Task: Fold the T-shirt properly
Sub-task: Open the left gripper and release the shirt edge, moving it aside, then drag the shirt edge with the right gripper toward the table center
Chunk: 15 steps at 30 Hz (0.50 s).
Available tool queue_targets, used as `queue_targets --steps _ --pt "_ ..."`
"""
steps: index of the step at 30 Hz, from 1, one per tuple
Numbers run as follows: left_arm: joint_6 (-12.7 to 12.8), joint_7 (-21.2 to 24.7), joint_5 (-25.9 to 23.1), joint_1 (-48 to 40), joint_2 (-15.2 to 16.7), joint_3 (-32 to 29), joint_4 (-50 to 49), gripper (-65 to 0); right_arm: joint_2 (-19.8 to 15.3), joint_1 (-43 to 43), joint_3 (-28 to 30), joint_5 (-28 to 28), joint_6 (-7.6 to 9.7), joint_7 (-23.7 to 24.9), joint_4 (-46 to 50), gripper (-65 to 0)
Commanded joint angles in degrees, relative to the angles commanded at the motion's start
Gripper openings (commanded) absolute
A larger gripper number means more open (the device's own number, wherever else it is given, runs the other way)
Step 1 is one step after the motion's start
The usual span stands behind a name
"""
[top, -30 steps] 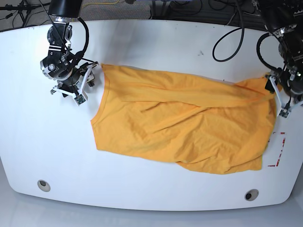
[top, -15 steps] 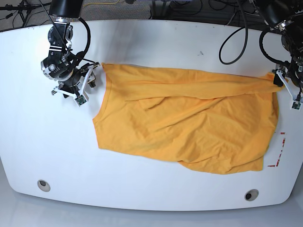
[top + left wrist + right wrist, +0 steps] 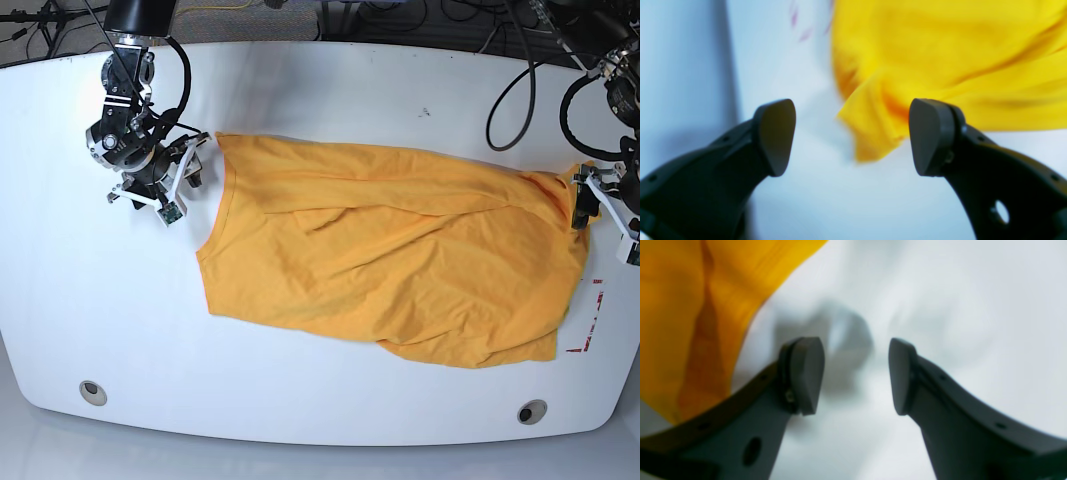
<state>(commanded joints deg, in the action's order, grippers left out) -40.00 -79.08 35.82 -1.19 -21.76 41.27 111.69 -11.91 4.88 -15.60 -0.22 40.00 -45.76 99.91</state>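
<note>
Two hands hang over the white worktop [image 3: 330, 90], both spread wide and holding nothing. The T-shirt [image 3: 390, 255] lies rumpled across the middle of the base frame, reaching from centre left to the right edge. At the upper left, the right hand [image 3: 178, 190] sits just beside the shirt's left corner, its fingers [image 3: 805, 373] over bare worktop. At the right edge, the left hand [image 3: 605, 205] straddles a loose yellow corner, apparently without touching the cloth. Red marks [image 3: 590, 320] show beside the shirt at lower right.
</note>
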Motion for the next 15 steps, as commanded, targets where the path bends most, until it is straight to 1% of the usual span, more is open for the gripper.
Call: queue_targets --steps 2,4,5,7,9,12,15 --pt "0.00 0.00 2.90 -1.67 -0.35 2.11 0.00 -15.7 1.14 -0.26 0.09 0.00 0.00 0.00 0.62 -33.8" --pt "0.00 0.00 4.57 -3.16 -0.70 4.75 0.00 -15.8 2.37 -1.32 0.00 0.00 0.00 0.00 1.23 -33.8" --pt "0.00 0.09 4.66 -3.78 -0.70 5.89 0.00 -15.8 2.73 -1.76 0.00 -0.09 0.00 -0.09 1.32 -33.8" --pt "0.00 0.09 3.87 -4.92 -0.62 9.58 0.00 -15.8 3.52 -2.81 -0.09 -0.26 0.00 -0.09 1.23 -33.8" --pt "0.00 0.09 2.02 -5.36 -0.62 12.57 -0.18 -15.8 4.31 -4.31 -0.09 -0.26 0.00 -0.09 0.35 -33.8" --pt "0.00 0.09 -0.53 -5.45 -0.62 14.95 -0.18 -15.8 5.36 -7.91 -0.26 -0.26 0.00 -0.09 -2.81 -33.8" --pt "0.00 0.09 -2.29 -5.45 -0.62 15.38 -0.18 -15.8 5.63 -11.60 -0.35 -0.35 0.00 0.09 -6.95 -33.8"
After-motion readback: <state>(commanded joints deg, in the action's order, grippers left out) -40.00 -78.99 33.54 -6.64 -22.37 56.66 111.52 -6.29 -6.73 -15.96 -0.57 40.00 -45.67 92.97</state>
